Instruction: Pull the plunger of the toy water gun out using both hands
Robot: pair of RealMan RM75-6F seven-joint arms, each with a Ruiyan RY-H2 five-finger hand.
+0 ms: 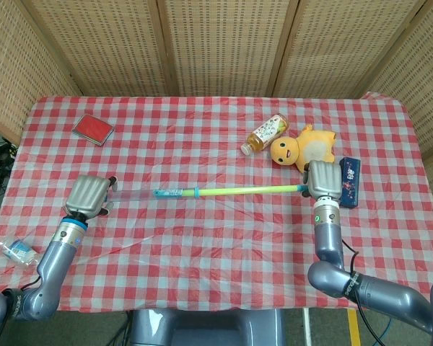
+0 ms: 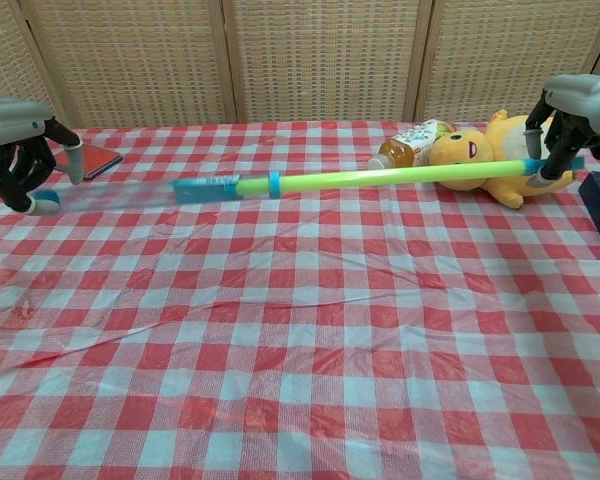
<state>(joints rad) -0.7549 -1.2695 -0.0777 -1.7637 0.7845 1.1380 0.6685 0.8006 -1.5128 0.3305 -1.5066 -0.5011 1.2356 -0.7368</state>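
Bright, even overhead light — soft, faint shadows, no glare — both views sharp, the chest view slightly wide-angled.

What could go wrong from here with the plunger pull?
1. The right hand holds the plunger end right beside the plush toy; pulling further may knock it, or the blue box next to it.
2. The plunger looks nearly fully drawn from the barrel; it may pop free.
3. The left hand grips only the barrel's end, which could slip.
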